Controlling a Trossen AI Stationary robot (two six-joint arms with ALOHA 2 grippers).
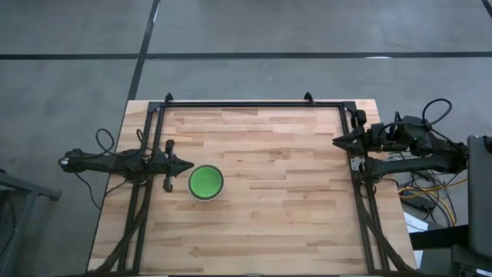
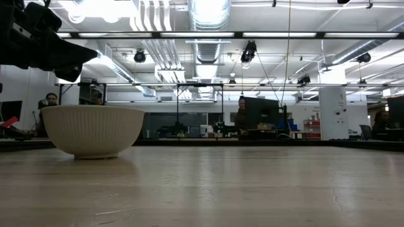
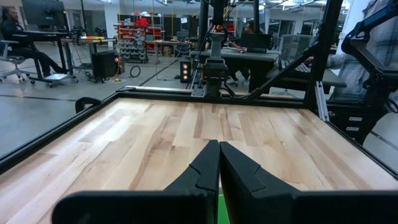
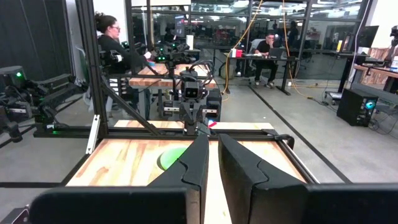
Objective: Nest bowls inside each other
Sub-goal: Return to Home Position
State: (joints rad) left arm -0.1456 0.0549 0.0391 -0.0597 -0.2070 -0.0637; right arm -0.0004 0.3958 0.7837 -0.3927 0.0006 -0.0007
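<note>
A pale ribbed bowl (image 2: 93,130) stands on the wooden table at its left side. From above, a bright green bowl (image 1: 206,182) sits nested inside it, with only the pale rim (image 1: 206,198) showing around the green one. My left gripper (image 1: 189,165) is shut and points level. It hovers just left of the bowls and above their rim (image 2: 74,63), touching nothing. My right gripper (image 1: 336,141) is shut, held high at the table's right edge, and points level toward the bowls (image 4: 169,158).
A black metal frame (image 1: 254,104) runs along the table's far, left and right edges. Bare wood (image 1: 284,200) lies between the bowls and the right arm. Cables (image 1: 423,192) hang off the right side. People sit at desks in the room beyond.
</note>
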